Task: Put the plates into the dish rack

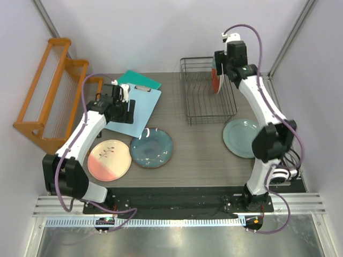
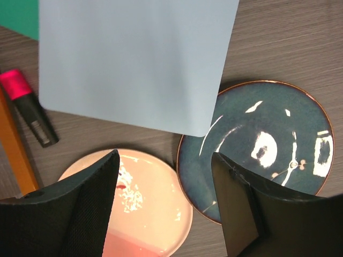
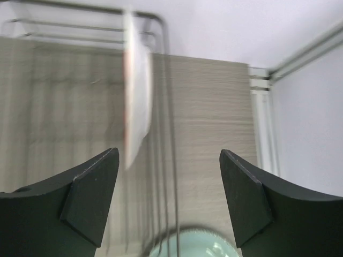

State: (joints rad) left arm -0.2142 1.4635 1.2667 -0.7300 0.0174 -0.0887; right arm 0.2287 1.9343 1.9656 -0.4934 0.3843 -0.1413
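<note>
The dark wire dish rack (image 1: pixel 206 110) stands at the back. The red-and-teal floral plate (image 1: pixel 216 80) stands on edge in its right side; in the right wrist view it (image 3: pixel 136 91) is blurred among the wires. My right gripper (image 1: pixel 222 67) (image 3: pixel 169 155) is open and empty just above and beside that plate. The pale grey-green plate (image 1: pixel 242 137) (image 3: pixel 198 247) lies flat right of the rack. The pink-and-cream plate (image 1: pixel 109 159) (image 2: pixel 150 203) and dark teal plate (image 1: pixel 151 147) (image 2: pixel 268 139) lie flat side by side at front left. My left gripper (image 1: pixel 124 110) (image 2: pixel 163 160) is open and empty above them.
A light blue clipboard (image 1: pixel 136 107) (image 2: pixel 134 59) lies behind the two left plates, over a green sheet (image 1: pixel 140 81). An orange wooden tiered rack (image 1: pixel 48 101) stands at far left. A pink-capped marker (image 2: pixel 29 107) lies beside it. Frame posts rise at the back corners.
</note>
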